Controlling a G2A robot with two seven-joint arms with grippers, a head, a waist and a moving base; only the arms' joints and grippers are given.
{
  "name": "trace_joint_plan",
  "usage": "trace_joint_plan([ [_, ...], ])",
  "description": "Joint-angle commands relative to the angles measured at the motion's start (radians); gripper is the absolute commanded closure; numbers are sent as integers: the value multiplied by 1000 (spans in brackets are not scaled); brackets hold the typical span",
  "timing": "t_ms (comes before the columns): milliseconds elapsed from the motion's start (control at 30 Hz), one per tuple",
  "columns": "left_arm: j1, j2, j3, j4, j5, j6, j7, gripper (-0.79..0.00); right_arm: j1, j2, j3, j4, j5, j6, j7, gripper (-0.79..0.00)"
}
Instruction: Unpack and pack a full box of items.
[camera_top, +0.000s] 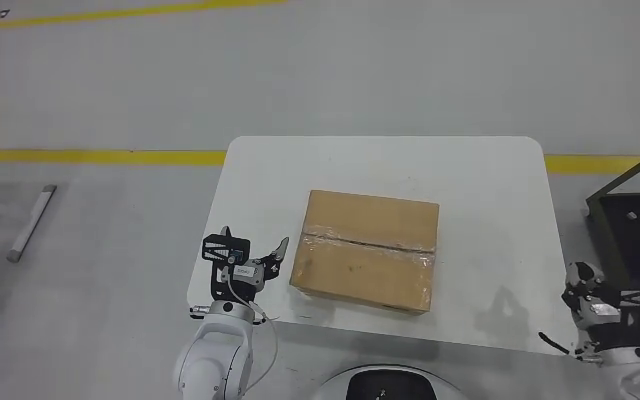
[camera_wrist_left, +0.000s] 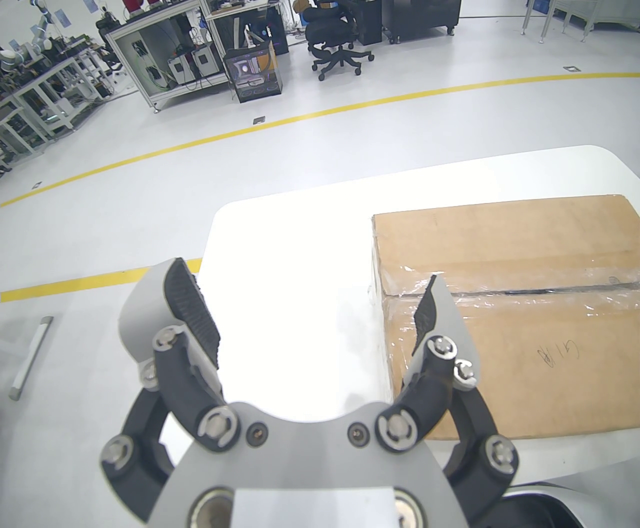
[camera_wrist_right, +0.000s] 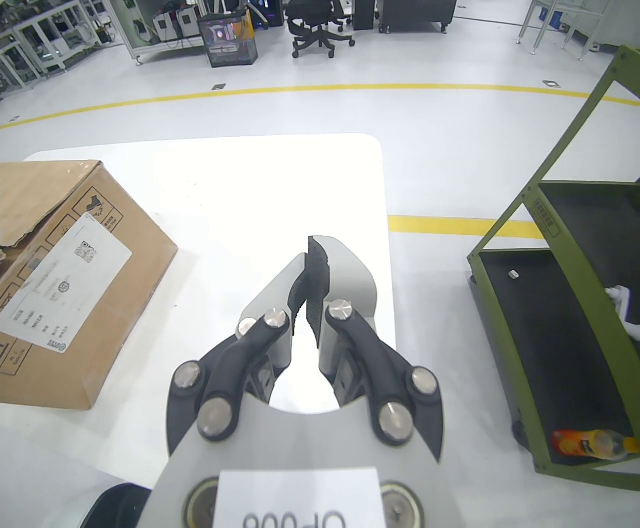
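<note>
My left arm (camera_top: 215, 362) comes up from the near left in the top view and ends in my left tool (camera_wrist_left: 305, 280). It is aimed forward and roughly level, its two silver fingers spread wide, and their black ribbed pads (camera_wrist_left: 194, 310) face each other across an open gap. My right arm (camera_top: 603, 318) sits far off to my right, well apart from the left, and my right tool (camera_wrist_right: 311, 265) points forward with its fingers drawn together, so its dark pads (camera_wrist_right: 316, 280) press face to face.
</note>
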Motion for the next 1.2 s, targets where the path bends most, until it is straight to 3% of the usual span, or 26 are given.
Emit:
trace_joint_plan([
  [0, 0, 0, 0, 0, 0, 0, 0, -785, 2, 0, -1, 1, 0, 1, 0, 0],
  [700, -3, -1, 7, -15, -14, 2, 9, -785, -38, -6, 6, -69, -82, 2, -21, 0],
  [967, -63, -2, 142, -117, 33, -66, -27, -785, -38, -6, 6, -69, -82, 2, -21, 0],
  [1167, -130, -5, 297, -101, 67, -182, -81, -785, -38, -6, 6, -69, -82, 2, -21, 0],
])
